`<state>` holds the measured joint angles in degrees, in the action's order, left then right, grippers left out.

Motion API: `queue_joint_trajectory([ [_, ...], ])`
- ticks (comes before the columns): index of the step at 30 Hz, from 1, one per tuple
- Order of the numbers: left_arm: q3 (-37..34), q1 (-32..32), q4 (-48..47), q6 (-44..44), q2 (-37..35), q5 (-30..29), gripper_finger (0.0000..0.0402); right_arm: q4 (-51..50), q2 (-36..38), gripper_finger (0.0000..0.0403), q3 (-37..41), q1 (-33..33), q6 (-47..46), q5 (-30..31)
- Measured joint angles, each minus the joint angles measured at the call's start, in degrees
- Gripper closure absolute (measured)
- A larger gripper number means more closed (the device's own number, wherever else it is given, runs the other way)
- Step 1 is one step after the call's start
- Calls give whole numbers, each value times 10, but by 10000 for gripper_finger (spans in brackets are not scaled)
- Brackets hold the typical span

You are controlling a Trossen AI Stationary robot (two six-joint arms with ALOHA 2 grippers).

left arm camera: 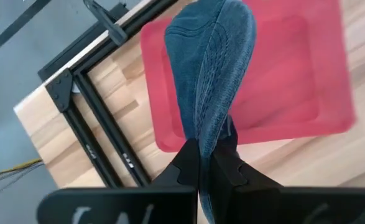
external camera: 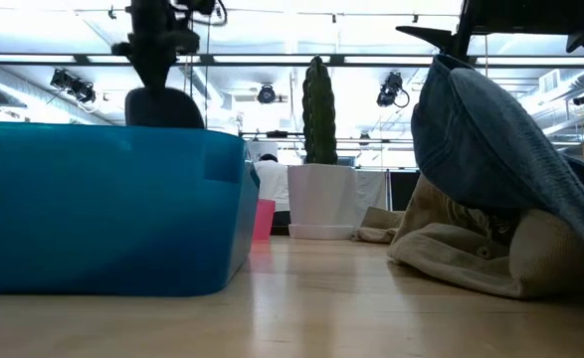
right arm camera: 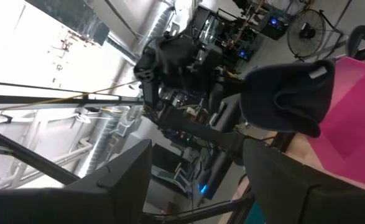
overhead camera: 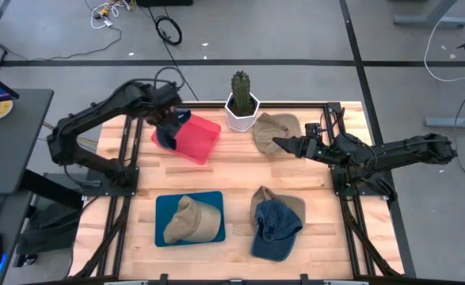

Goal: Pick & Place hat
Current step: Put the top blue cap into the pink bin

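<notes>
I hold the blue cap (overhead camera: 172, 130) pinched in my left claw (left arm camera: 199, 163) over the red bin (overhead camera: 194, 141) near the table's far edge and should lower before releasing; right claw (overhead camera: 280, 143) waits wide.

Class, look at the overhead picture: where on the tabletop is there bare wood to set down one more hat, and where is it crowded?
Free: the strip between the red tray and blue tray, and the table's centre. Crowded: the back edge by the cactus pot and tan hat, and around the denim hat.
</notes>
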<state>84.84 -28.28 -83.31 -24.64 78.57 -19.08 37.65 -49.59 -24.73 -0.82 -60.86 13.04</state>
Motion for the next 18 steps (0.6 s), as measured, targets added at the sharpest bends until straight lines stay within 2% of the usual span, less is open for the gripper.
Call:
queue_joint_trajectory([
  [9, 0, -34, -3, 60, 78, 35, 390, -3, 0, 150, 0, 0, 1, 0],
  [18, 0, -57, 0, 73, 126, 28, 389, -6, 0, 150, 0, 0, 3, 0],
])
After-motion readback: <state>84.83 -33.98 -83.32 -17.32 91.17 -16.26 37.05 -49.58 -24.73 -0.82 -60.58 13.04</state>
